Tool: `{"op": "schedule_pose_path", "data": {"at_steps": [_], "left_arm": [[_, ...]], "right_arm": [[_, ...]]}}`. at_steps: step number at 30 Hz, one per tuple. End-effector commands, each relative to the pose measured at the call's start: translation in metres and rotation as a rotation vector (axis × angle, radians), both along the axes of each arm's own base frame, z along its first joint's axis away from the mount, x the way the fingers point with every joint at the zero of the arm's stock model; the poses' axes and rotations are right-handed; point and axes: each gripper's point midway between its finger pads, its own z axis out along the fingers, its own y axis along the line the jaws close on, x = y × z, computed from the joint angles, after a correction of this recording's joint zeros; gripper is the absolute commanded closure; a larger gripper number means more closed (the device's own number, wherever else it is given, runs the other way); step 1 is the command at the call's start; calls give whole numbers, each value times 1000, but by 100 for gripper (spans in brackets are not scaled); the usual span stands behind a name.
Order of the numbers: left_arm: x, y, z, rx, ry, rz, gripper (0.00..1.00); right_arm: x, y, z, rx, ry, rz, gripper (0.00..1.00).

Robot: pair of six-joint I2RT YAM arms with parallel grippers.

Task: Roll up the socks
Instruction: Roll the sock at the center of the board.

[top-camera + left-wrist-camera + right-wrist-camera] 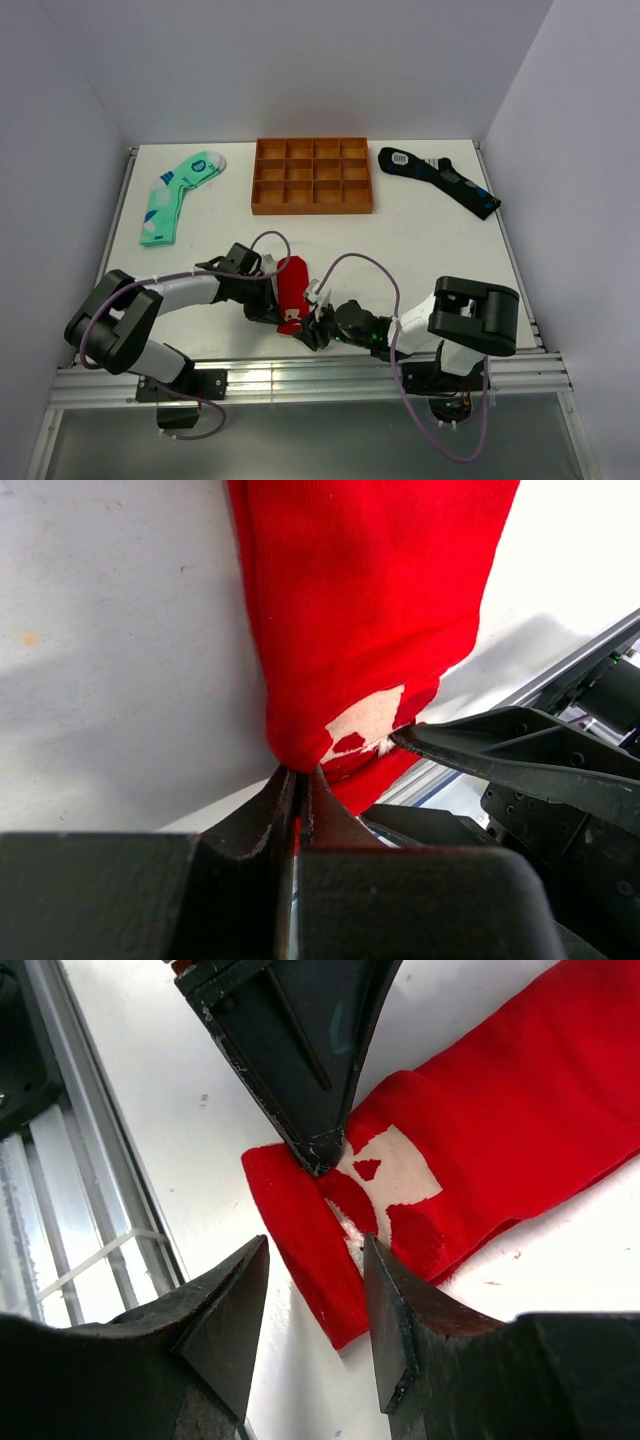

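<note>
The red sock [291,285] lies flat by the table's [420,240] front edge. The left gripper [298,780] is clenched on its near end; the right gripper [315,1248] hovers there, spread. The fabric is soft and limp, so that end's edge looks best to grip.

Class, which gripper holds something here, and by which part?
The left gripper pinches the red sock at its edge near the white patch; the open right gripper holds nothing.
</note>
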Motion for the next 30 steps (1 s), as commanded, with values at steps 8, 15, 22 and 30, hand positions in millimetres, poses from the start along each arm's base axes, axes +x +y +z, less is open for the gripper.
{"op": "schedule_pose_path", "data": {"at_steps": [8,15,22,30], "left_arm": [[1,7,-5,11,38,-14,100],[1,6,-5,-6,52,-12,100],[1,6,-5,-19,68,-6,100],[3,9,-6,-17,52,44,100]], "right_arm": [[6,-11,-15,-71,-70,-62,50],[5,-8,-23,-111,-83,-66,51],[7,-11,-30,-134,-71,-100,65],[1,-9,-36,-139,4,-102,74]]}}
